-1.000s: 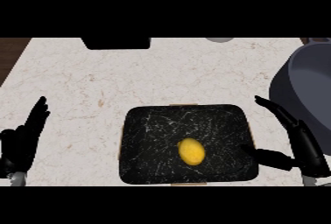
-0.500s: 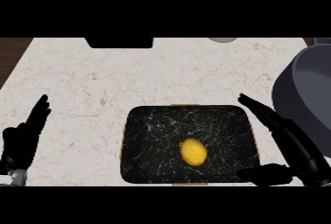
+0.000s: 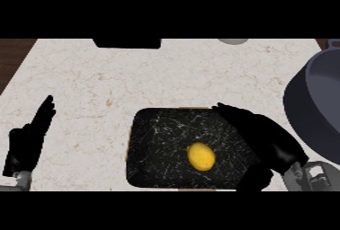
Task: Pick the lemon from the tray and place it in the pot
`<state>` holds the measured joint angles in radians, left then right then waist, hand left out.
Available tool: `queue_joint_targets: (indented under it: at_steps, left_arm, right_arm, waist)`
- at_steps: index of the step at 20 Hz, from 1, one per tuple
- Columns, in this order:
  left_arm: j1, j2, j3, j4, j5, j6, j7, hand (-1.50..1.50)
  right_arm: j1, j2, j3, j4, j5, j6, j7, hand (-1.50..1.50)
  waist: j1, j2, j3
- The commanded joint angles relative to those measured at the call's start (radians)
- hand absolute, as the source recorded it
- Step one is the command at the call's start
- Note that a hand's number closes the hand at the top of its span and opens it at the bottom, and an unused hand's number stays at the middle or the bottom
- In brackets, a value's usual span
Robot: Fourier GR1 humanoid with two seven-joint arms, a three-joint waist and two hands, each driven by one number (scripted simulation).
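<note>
A yellow lemon [image 3: 200, 156] lies on the black marbled tray [image 3: 159, 134], a bit toward 4 o'clock from the tray's centre, untouched. The right robot hand [image 3: 269, 139] sits over the tray's right side, at about 3 o'clock from the lemon and just beside it, fingers straight and spread toward 11 o'clock, thumb hanging apart near the tray's 5 o'clock corner; it holds nothing. The tray rests on the pale speckled table [image 3: 146, 76], w/ a thin tan edge showing along its left and bottom sides. At roughly 2 o'clock from the lemon, well apart, the big dark grey pot [image 3: 317, 99] stands at the table's right edge, partly cut off by the frame. The left robot hand [image 3: 30, 139] rests at the view's left edge, around 9 o'clock from the lemon, open, fingers straight and close together, pointing up toward 12 o'clock. At the table's far side, approx. 11 o'clock, a black object [image 3: 126, 43] is only partly in view; a pale grey round item [image 3: 232, 41] shows at about 12 o'clock.
</note>
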<state>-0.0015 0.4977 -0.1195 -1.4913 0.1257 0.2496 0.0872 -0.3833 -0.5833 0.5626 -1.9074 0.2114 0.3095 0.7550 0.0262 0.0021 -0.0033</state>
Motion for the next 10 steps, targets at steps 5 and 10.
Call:
queue_joint_targets:
  at_steps: [5, 10]
  left_arm:
    - [0.004, -0.011, 0.022, -0.005, -0.014, -0.02, 0.009, 0.0]
    - [-0.03, -0.057, 0.008, 0.01, -0.063, 0.015, 0.036, 0.0]
  right_arm:
    - [-0.216, 0.203, 0.031, 0.212, -0.119, 0.21, 0.241, -1.5]
    - [-0.226, 0.284, 0.084, 0.296, -0.078, 0.212, 0.257, -1.5]
  waist:
    - [-0.011, 0.0, 0.003]
    - [-0.018, -0.001, 0.003]
